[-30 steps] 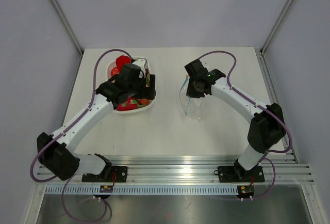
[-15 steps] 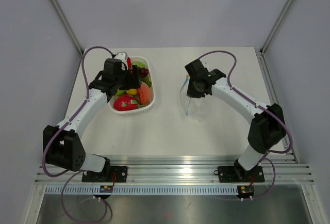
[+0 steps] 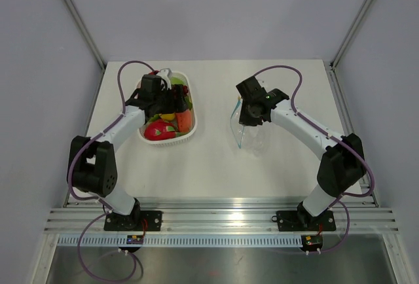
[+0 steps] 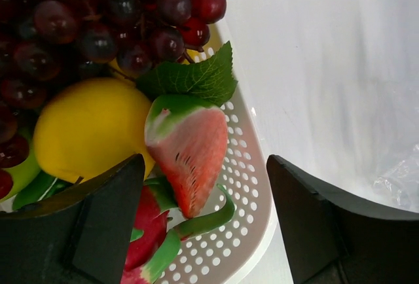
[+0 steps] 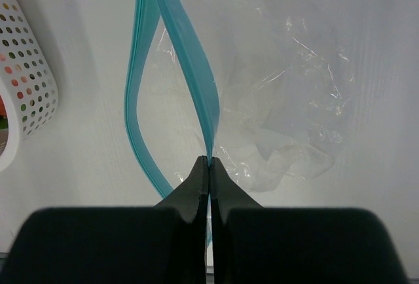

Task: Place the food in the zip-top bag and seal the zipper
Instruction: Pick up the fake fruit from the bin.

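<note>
The food lies in a white slotted basket (image 3: 169, 143): dark grapes (image 4: 98, 22), a yellow lemon (image 4: 91, 127), a watermelon slice (image 4: 186, 153), a green pod (image 4: 203, 222) and a red fruit (image 3: 157, 130). My left gripper (image 3: 171, 94) hovers open over the basket; in the left wrist view the left gripper (image 4: 206, 225) has the watermelon slice between its spread fingers, not touching it. My right gripper (image 3: 245, 114) is shut on the teal zipper (image 5: 196, 88) of the clear zip-top bag (image 5: 288, 114), holding one lip up so the mouth gapes. The right gripper (image 5: 209, 161) pinches the strip.
The basket's perforated wall (image 4: 262, 186) sits under the left fingers, and its edge (image 5: 26, 94) shows left of the bag. The bag (image 3: 252, 137) rests on the white table right of centre. Metal frame posts stand at the table's back corners.
My left arm has come down lower over the basket, and the gripper now slants down over the fruit. The right gripper and bag have barely moved.
</note>
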Tool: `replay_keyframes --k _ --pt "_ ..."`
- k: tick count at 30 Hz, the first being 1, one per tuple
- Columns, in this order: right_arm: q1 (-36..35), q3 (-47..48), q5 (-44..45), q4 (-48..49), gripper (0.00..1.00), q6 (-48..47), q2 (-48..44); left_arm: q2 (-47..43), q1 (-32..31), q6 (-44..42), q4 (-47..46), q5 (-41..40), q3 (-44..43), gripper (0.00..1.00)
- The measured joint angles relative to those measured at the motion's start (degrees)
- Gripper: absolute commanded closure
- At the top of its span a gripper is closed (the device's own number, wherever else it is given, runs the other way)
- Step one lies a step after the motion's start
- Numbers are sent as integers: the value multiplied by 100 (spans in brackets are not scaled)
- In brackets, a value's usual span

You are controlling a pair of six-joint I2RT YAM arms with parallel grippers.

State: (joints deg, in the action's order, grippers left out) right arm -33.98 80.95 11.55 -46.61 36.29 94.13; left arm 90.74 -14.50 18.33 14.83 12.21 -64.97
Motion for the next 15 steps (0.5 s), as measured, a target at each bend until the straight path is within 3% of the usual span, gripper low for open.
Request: replay_keyframes --k 4,10,13,14,15 --pt "0 -7 2 0 100 0 0 168 0 37 -181 168 0 30" --pt "0 -22 -2 -2 100 2 0 221 0 63 -256 232 0 30" --pt "0 -22 -4 -2 100 2 0 317 0 35 -293 232 -4 36" --pt "0 -22 -4 -2 100 2 0 374 0 28 -293 234 -9 47" --pt "0 -22 -4 -2 100 2 0 435 0 26 -295 234 -15 51"
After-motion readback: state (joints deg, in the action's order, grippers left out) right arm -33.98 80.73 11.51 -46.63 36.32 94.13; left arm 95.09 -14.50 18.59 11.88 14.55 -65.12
